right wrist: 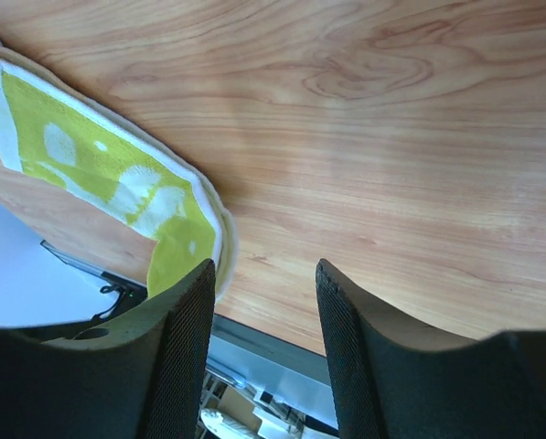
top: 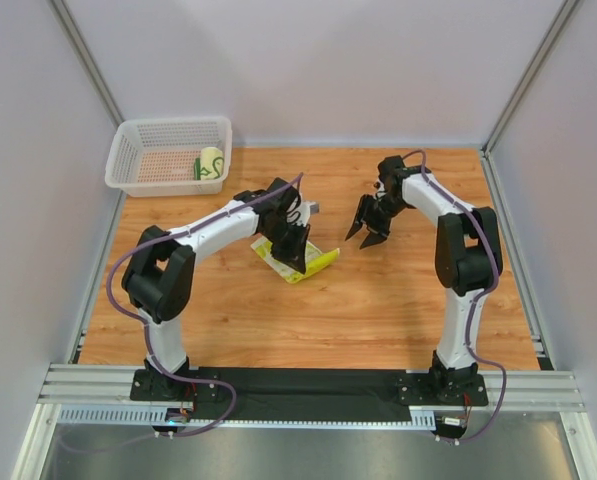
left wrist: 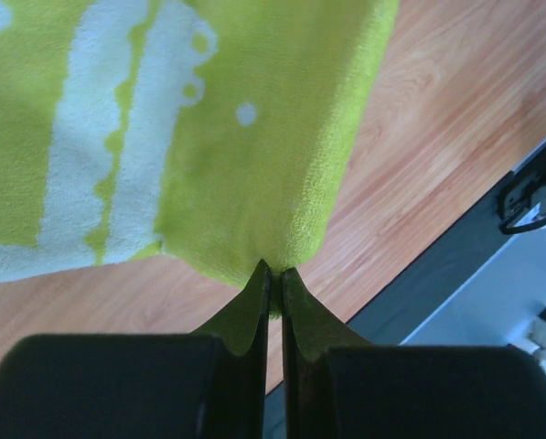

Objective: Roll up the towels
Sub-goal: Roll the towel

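L gripper (left wrist: pixel 274 274) pinches 1 edge of the yellow towel (left wrist: pixel 254 137), prob. to hold it up for rolling; towel sits mid table (top: pixel 378 300); R gripper (right wrist: pixel 265 302), at 2 o'clock of it, is spread w/ nothing inside; 1 rolled towel (top: pixel 210 160) lies in the basket (top: pixel 118 165) at 10 o'clock.

Towel (left wrist: pixel 254 137): cloth, terry-like; short fuzzy nap; matt
Rolled towel (top: pixel 210 162): same soft cloth, as far as visible; matt
Table (right wrist: pixel 391 137): wood with clear grain; smooth; slight sheen
Basket (top: pixel 123 158): white plastic mesh; a little glossy
Right gripper (right wrist: pixel 263 274): black, plastic-looking; fine dotted texture on inner faces; matt
Left gripper (left wrist: pixel 274 274): black; smooth; faint yellow reflection on inner faces
Rails (top: pixel 88 385): bare ribbed metal; dull shine
Walls (top: pixel 308 70): pale; flat; matt
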Robot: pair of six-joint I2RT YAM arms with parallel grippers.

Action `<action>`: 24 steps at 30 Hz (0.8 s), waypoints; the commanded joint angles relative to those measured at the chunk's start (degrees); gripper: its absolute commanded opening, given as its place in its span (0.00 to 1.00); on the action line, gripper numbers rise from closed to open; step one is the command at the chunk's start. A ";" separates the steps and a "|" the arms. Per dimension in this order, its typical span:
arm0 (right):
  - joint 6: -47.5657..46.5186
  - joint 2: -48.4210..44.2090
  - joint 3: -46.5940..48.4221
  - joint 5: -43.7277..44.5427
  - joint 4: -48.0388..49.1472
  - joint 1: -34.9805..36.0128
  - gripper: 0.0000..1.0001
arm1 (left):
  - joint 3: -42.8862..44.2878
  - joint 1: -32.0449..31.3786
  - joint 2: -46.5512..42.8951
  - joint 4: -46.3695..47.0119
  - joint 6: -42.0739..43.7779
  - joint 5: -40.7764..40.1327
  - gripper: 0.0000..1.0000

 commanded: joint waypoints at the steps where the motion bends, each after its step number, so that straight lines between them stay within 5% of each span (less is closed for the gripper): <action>1: -0.90 -3.76 1.75 0.66 -1.08 -0.16 0.50 | -0.94 3.53 0.40 1.15 -4.42 6.34 0.08; 24: -4.23 -7.19 -0.98 -11.55 6.22 2.56 0.46 | 0.02 7.48 6.37 -5.44 -9.95 7.23 0.10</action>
